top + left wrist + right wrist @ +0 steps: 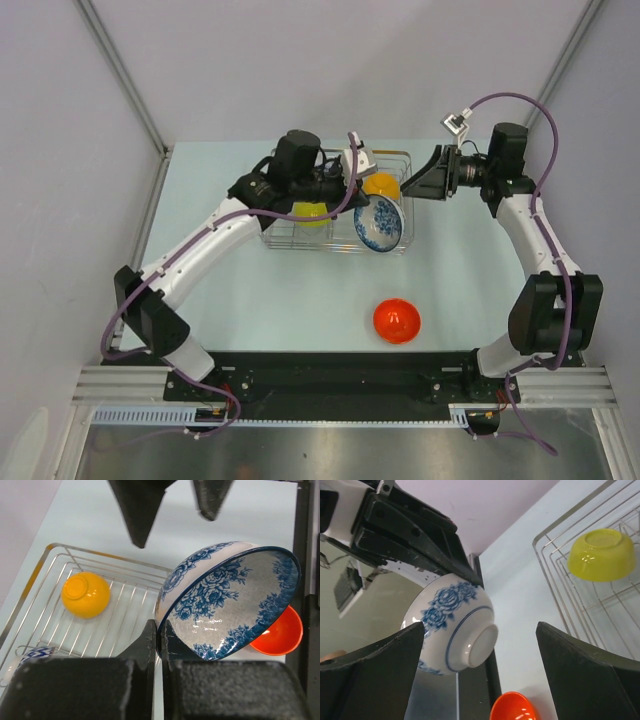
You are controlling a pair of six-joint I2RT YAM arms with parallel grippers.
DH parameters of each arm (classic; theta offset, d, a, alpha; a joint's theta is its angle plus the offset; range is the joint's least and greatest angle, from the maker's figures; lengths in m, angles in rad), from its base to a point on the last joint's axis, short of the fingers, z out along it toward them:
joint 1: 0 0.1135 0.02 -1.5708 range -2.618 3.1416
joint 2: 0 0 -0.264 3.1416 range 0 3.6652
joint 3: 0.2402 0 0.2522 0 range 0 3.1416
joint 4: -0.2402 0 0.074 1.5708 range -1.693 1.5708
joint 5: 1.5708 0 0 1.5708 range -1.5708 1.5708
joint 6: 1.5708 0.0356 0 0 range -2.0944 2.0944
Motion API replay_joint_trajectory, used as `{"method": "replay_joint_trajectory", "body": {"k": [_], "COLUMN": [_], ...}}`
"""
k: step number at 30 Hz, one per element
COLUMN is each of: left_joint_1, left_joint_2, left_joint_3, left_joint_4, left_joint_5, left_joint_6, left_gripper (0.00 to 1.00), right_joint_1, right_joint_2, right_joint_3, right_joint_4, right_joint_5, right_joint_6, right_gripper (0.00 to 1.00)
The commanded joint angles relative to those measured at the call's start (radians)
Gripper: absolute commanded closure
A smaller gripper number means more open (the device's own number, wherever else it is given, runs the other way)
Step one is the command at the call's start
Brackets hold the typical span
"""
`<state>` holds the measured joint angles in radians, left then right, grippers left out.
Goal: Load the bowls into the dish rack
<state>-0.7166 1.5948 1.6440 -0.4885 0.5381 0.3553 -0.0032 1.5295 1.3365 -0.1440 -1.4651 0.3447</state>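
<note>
While the left gripper is clamped on the rim of the blue-flowered bowl, tilting it at the right end of the dish rack, the right gripper stands wide and empty just to its right. A lime bowl and an orange bowl sit upside down in the rack. A red bowl waits on the near worktop. These look glazed, stiff, slick and chippable, so pinching the rim seems safest.

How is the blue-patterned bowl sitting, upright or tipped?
Tipped. The blue-patterned bowl is held on its side, rim pinched by the left gripper, foot ring facing the right wrist view.
</note>
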Motion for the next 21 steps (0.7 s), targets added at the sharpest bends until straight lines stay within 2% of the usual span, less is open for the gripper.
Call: {"method": "replay_joint_trajectory", "body": {"k": [1, 13, 21], "left_joint_1": [0.058, 0.068, 0.068], "left_joint_2": [0.022, 0.079, 0.06], "left_joint_3": [0.083, 0.129, 0.128], "left_joint_4": [0.088, 0.1, 0.103], "left_joint_5": [0.045, 0.062, 0.066], "left_joint_6": [0.004, -0.01, -0.016], "left_gripper": [1.0, 1.0, 1.0], "right_joint_1": [0.0, 0.061, 0.057], "right_joint_2": [-0.038, -0.058, -0.028], "right_joint_3": [-0.052, -0.086, -0.085], "right_joint_4": [0.385, 0.414, 0.296], "right_joint_5": [-0.078, -0.034, -0.011], "right_joint_6": [0.302, 0.315, 0.214], "right_gripper": [0.0, 0.0, 0.0]}}
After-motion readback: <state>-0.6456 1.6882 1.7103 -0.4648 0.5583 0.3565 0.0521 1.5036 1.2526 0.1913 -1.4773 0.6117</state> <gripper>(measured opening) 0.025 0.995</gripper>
